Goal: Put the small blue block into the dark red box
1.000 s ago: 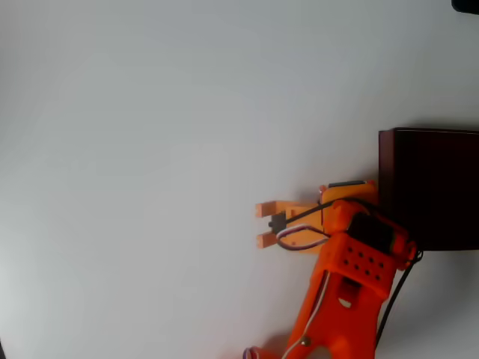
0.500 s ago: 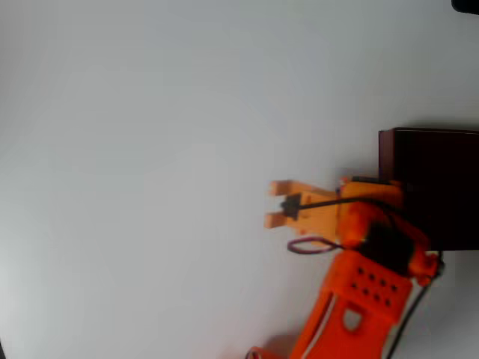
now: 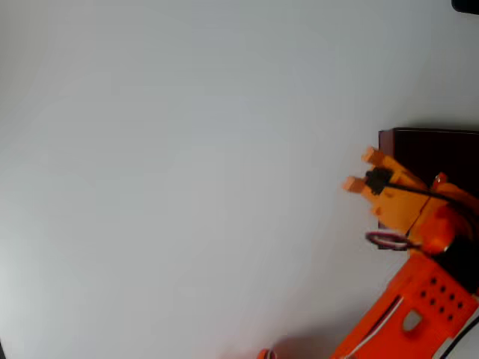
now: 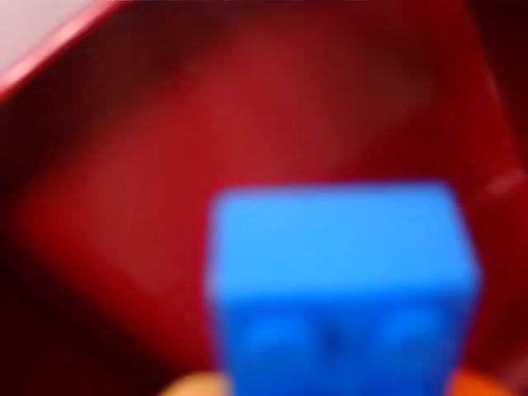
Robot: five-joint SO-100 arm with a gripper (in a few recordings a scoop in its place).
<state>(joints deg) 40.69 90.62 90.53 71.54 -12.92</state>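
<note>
In the wrist view the small blue block (image 4: 338,272) looms close and blurred, with an orange fingertip (image 4: 191,385) at each lower corner of it. Behind it lies the red inside of the dark red box (image 4: 148,157). From overhead, the dark red box (image 3: 434,153) sits at the right edge of the picture. My orange gripper (image 3: 359,170) hangs over the box's left wall, its fingertips pointing left and up past the wall. The block is hidden under the gripper in the overhead view. The gripper is shut on the block.
The white table (image 3: 150,149) spreads wide to the left of the box. My orange arm (image 3: 419,299) reaches in from the bottom right corner. A small dark object (image 3: 465,4) sits at the top right corner.
The arm has swung right and up in the overhead view. The gripper has gone from the bare table left of the box to above the box's left wall.
</note>
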